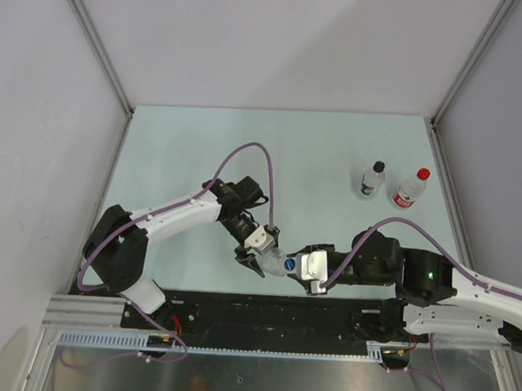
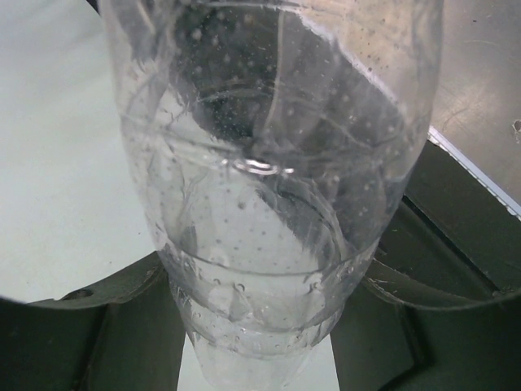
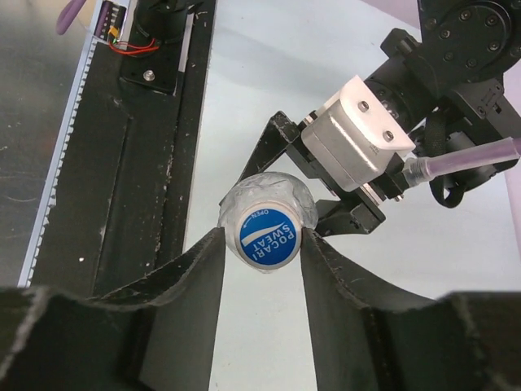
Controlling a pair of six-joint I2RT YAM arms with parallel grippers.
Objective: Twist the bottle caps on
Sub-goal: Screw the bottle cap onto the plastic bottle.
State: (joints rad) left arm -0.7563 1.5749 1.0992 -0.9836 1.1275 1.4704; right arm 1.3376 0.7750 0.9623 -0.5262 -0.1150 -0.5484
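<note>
While my left jaws are clamped around the body of a clear bottle [image 1: 273,265], my right jaws are closing on the whitish cap [image 3: 269,236] at its mouth, with a finger [image 3: 203,277] at each side of it. Both are between my two arms, at the near edge of the tabletop [image 1: 246,143], just beyond the black base plate [image 1: 264,312] under my arms. The bottle is tipped onto its side with its neck pointing right, toward my right wrist. Its wall, speckled with small droplets, fills the middle of my left wrist's view. The cap's flat top is blue with white lettering and faces straight into my right wrist's camera. Whether it is threaded on or only sits on the neck I cannot tell. Well apart from these, far on the right side of the tabletop, two more bottles stand upright just beside each other: a black-capped bottle [image 1: 374,179] on the left and a red-capped bottle [image 1: 410,189] with a red-and-white label on the right.
</note>
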